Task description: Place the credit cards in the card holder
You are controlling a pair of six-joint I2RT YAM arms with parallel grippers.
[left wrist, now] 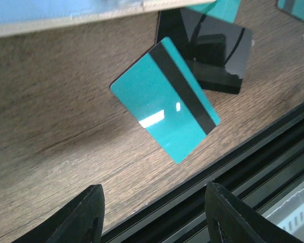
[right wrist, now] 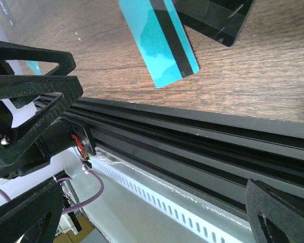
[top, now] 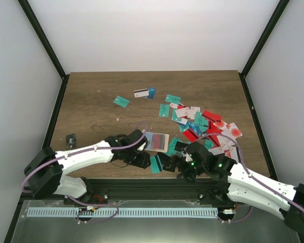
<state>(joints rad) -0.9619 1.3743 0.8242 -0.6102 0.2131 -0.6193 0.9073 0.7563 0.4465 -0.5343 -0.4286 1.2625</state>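
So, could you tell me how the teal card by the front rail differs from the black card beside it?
The teal card is bright teal with a dark magnetic stripe showing, while the black card is glossy black with no visible stripe. The teal card's corner also reaches nearer the front rail than the black card does. Both lie flat on the wooden table, and neither is gripped.
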